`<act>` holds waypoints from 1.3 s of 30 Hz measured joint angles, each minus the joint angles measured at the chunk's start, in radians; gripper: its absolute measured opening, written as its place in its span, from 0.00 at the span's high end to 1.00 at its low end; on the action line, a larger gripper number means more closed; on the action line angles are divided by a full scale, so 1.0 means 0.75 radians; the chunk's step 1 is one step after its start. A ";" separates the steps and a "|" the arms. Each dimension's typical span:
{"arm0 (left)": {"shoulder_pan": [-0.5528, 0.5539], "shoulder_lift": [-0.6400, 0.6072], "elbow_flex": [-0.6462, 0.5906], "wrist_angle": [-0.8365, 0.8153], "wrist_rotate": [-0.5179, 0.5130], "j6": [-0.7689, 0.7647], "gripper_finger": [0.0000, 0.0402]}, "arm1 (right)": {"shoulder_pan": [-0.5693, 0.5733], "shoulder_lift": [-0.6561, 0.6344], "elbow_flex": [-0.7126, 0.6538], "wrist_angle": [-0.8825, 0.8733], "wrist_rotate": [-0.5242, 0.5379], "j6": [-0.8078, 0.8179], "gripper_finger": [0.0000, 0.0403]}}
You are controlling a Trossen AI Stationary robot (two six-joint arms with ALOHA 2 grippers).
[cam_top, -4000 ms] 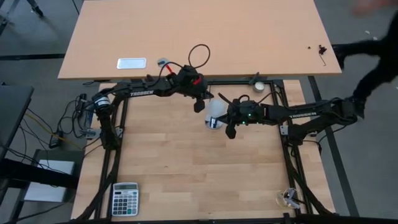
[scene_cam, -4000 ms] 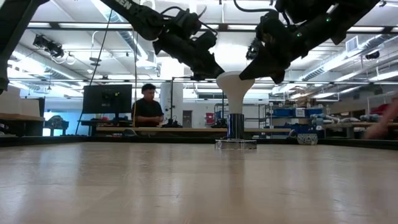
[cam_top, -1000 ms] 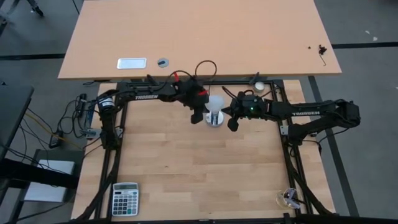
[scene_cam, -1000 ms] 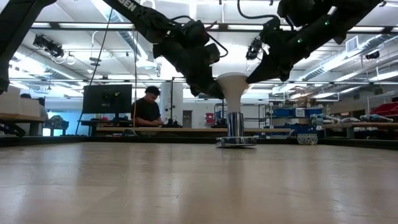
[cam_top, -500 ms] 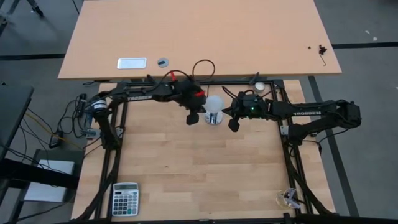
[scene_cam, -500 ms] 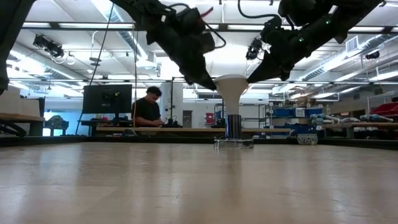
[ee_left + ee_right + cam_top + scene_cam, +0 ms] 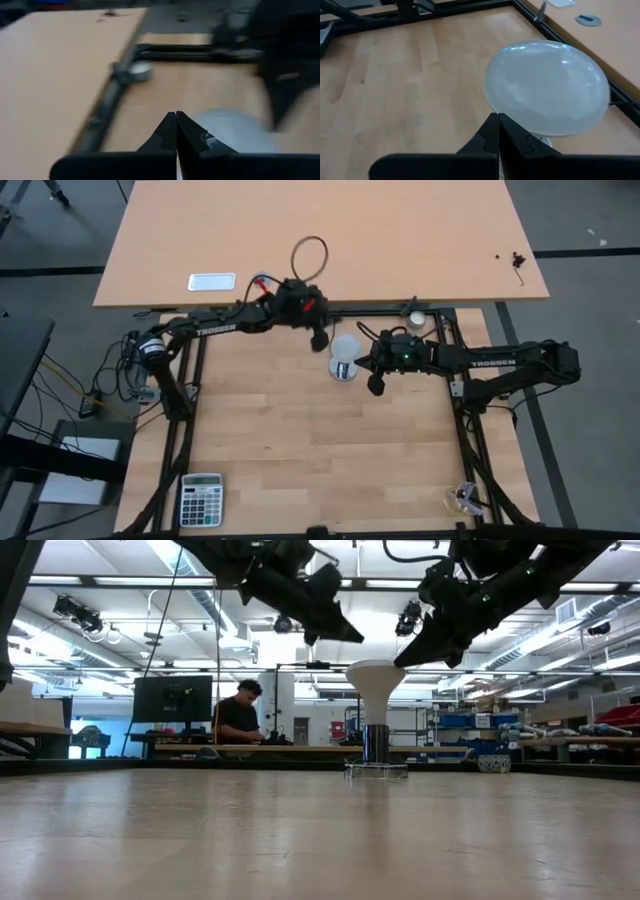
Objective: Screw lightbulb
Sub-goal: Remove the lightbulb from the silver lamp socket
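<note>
**Bulb seated upright in its socket, neither gripper holding it**

The lightbulb [image 7: 344, 349] stands just above the centre of the high view, dome up, on the wooden work surface [image 7: 300, 450]. In the low view it is plainly upright: the white dome [image 7: 372, 680] tapers down into a dark cylindrical socket [image 7: 376, 743] that sits on a flat metal base [image 7: 377, 770]. No gap shows between the neck and the socket, so the bulb looks already threaded in, though how tight it is cannot be read from these views.

Neither of the 2 grippers holds it. The left gripper [image 7: 319, 340] hovers just to the upper left of the bulb in the high view, fingers pressed together on nothing; its own wrist view shows the 2 fingertips [image 7: 176, 122] meeting, with the pale dome blurred beyond them. The right gripper [image 7: 374, 383] sits just to the lower right of the bulb, likewise closed and empty; its wrist view shows the joined fingertips [image 7: 497, 122] in front of the dome [image 7: 547, 87], not around it. In the low view both hang above and to either side of the dome, the left one apart from it, the right one's fingertips meeting its upper right edge.

Judging from this, the screwing looks finished or nearly so; what may remain is a final tightening turn, or simply pulling the arms away.
</note>
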 joint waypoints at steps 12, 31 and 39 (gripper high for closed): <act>0.095 0.183 -0.002 0.106 0.136 -0.086 1.00 | 0.028 0.003 0.001 0.046 -0.015 -0.001 0.98; 0.005 0.187 0.003 -0.045 0.132 -0.009 1.00 | -0.025 0.050 0.001 0.024 -0.027 0.002 0.98; -0.002 0.158 0.003 -0.187 0.122 -0.001 1.00 | -0.087 0.051 0.000 -0.053 0.008 0.032 0.98</act>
